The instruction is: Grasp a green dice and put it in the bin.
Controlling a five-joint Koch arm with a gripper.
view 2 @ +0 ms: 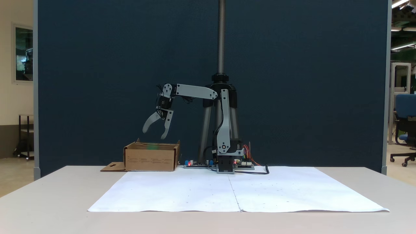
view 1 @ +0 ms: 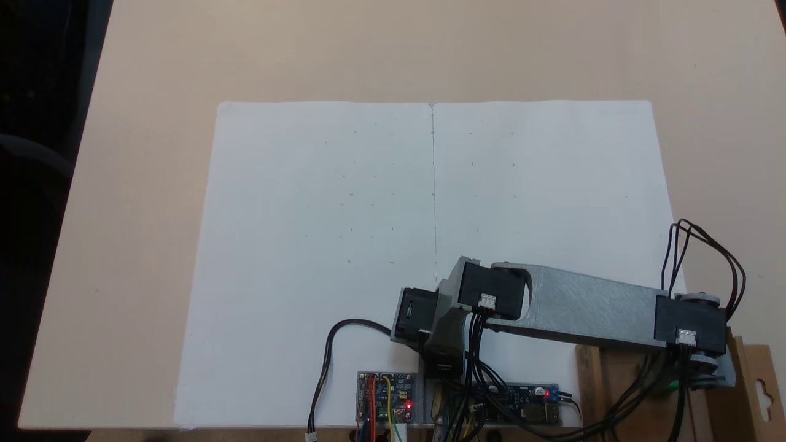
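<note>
Side-on fixed view, left to right: a flat cardboard flap with a hang-hole cutout is laid on the table, attached to the bin, a shallow brown box on the back left corner of the white paper sheet. A faint green tint is seen at the bin's inner back wall near the rim; the green dice itself cannot be made out there, being hidden by the front wall. The gripper is held above the bin, pointed down, jaws spread apart with nothing between them. The arm is folded out to the left from its base. Circuit boards with red LEDs sit on either side of the base. A tripod column is seen behind the arm against a dark blue partition. An office chair is cut off at the right edge.

Top-down fixed view, left to right: the sheet is marked with faint dots and a centre seam. The forearm link runs right toward the bin, which is cropped by the frame corner and largely covered by the arm and cables. A small green patch, taken as the green dice, is glimpsed under the wrist inside the bin; its faces cannot be read. The gripper is hidden below the wrist motor here.
</note>
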